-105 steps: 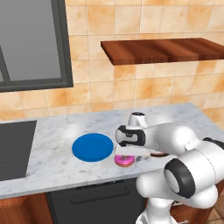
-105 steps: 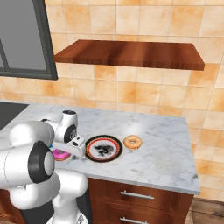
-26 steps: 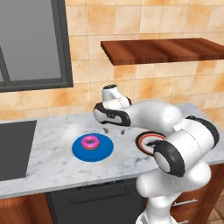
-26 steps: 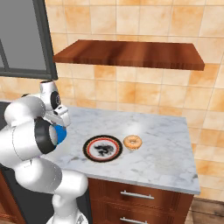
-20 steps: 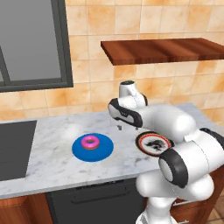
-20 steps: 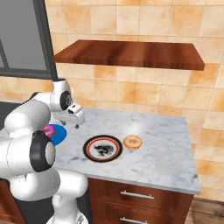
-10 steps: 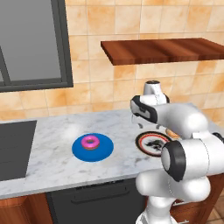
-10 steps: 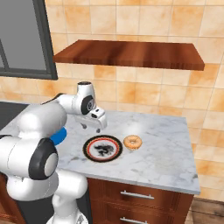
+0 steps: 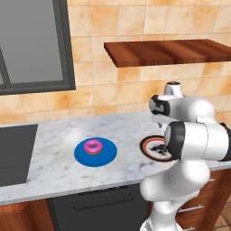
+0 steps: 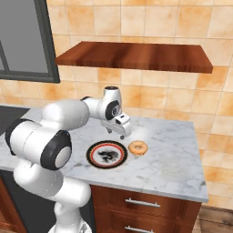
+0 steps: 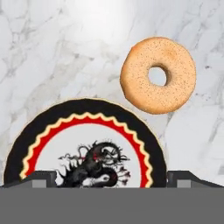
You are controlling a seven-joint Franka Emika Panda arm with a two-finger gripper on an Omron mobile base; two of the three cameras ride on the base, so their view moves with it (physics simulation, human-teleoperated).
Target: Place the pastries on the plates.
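Observation:
The pink-frosted donut point(image 9: 94, 146) lies on the blue plate point(image 9: 107, 153) at the left of the counter. Further right sits the white plate with the red-black rim point(image 10: 107, 154), and the orange-tan donut point(image 10: 137, 148) rests on the marble just off its right edge. My gripper point(image 10: 120, 131) hangs open and empty above the counter, over the patterned plate. In the hand view the patterned plate point(image 11: 48, 131) lies between my fingertips point(image 11: 41, 178), with the orange-tan donut point(image 11: 135, 87) beyond it to the right.
A wooden shelf point(image 10: 132, 54) juts from the tiled wall above the work area. A dark cooktop point(image 9: 13, 153) lies at the counter's far left, below a window point(image 9: 31, 45). Bare marble stretches right of the donut point(image 10: 173, 159).
The arm has swung right, from above the blue plate to above the patterned plate and the orange-tan donut. The pink donut stays on the blue plate. The jaws stay open.

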